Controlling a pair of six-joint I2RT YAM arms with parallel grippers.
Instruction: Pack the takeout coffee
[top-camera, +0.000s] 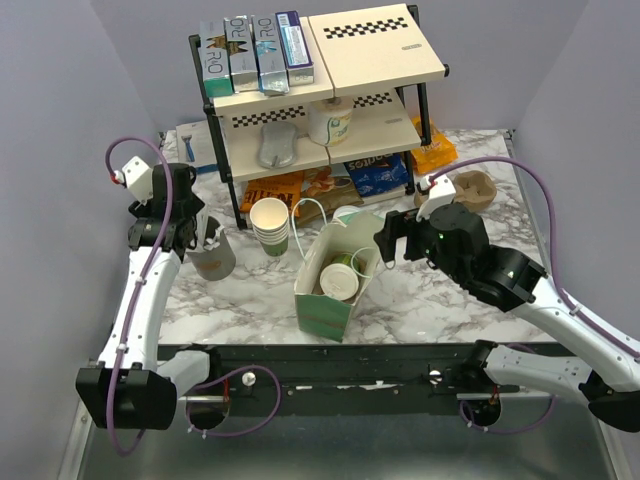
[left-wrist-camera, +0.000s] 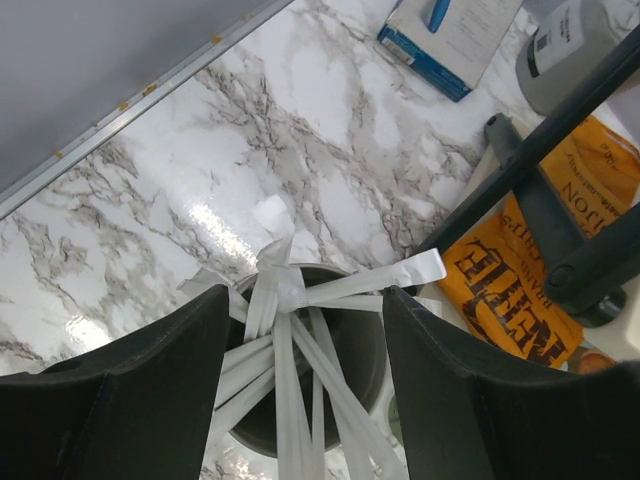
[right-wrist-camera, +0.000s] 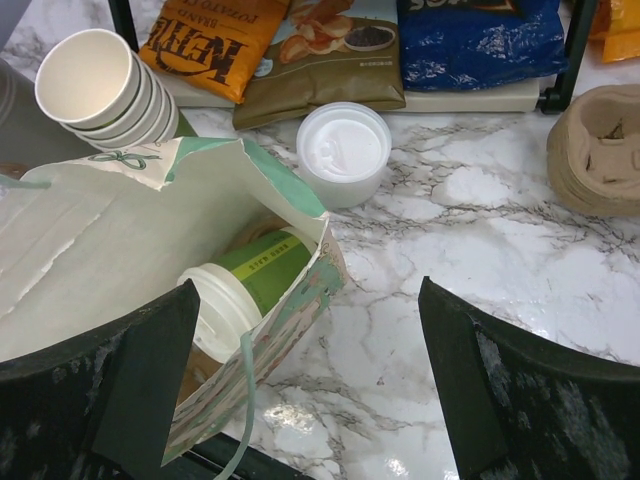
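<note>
The takeout coffee (right-wrist-camera: 240, 290), a cup with green printed sides and a white lid, lies tilted inside the open green-and-white paper bag (right-wrist-camera: 120, 220). In the top view the coffee's lid (top-camera: 340, 283) shows in the bag (top-camera: 322, 310) at the table's middle. My right gripper (right-wrist-camera: 308, 292) is open and empty, just right of the bag's rim, with its jaws wide apart; in the top view the right gripper (top-camera: 386, 240) sits at the bag's right side. My left gripper (left-wrist-camera: 305, 390) is open and empty above a grey cup of white wrapped straws (left-wrist-camera: 300, 350).
A stack of lidless cups (right-wrist-camera: 100, 85) stands left of the bag's far side. White lids (right-wrist-camera: 343, 150) sit behind the bag. Brown cup carriers (right-wrist-camera: 600, 150) lie at the right. A shelf rack (top-camera: 320, 90) with boxes stands at the back, snack bags (right-wrist-camera: 300, 50) under it.
</note>
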